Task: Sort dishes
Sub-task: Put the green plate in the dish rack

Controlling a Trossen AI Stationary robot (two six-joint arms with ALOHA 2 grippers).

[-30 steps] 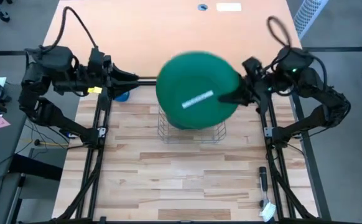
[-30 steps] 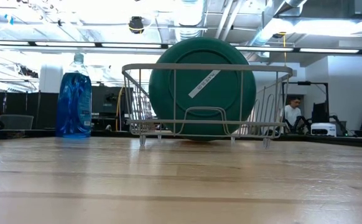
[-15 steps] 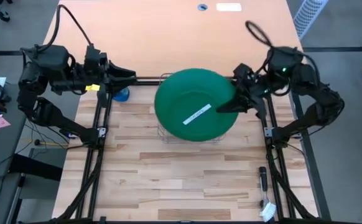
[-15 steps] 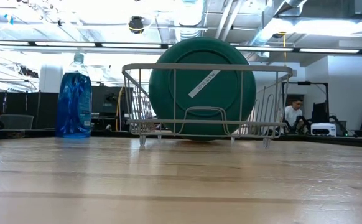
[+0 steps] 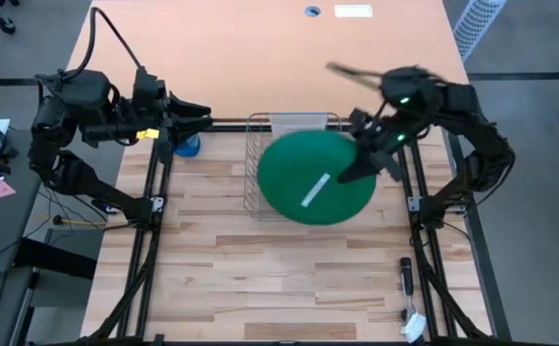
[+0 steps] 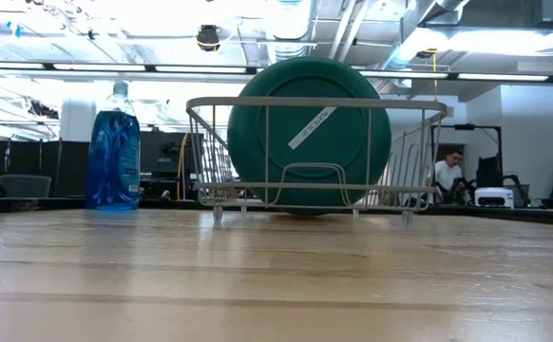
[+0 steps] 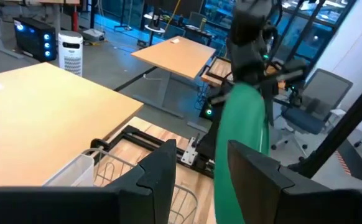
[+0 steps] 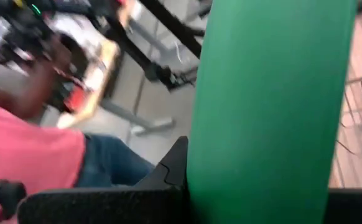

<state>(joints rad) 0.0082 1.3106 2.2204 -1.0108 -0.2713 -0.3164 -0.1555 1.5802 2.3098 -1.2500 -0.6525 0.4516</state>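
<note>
One dark green round plate [image 5: 316, 178] is being carried by the right gripper [image 5: 354, 169].
Clamped at its rim, it is hanging beside the gripper over the wire dish rack [image 5: 294, 125]; the left gripper [image 5: 201, 113], open, is idling farther off.

Dark green plate [image 5: 316, 178] with white strip, blue bottle [image 6: 113, 152]

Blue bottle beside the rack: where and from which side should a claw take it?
Grip the blue bottle across its body, coming in level from the left arm's side: it stands upright, tall and narrow, apart from the rack.
</note>
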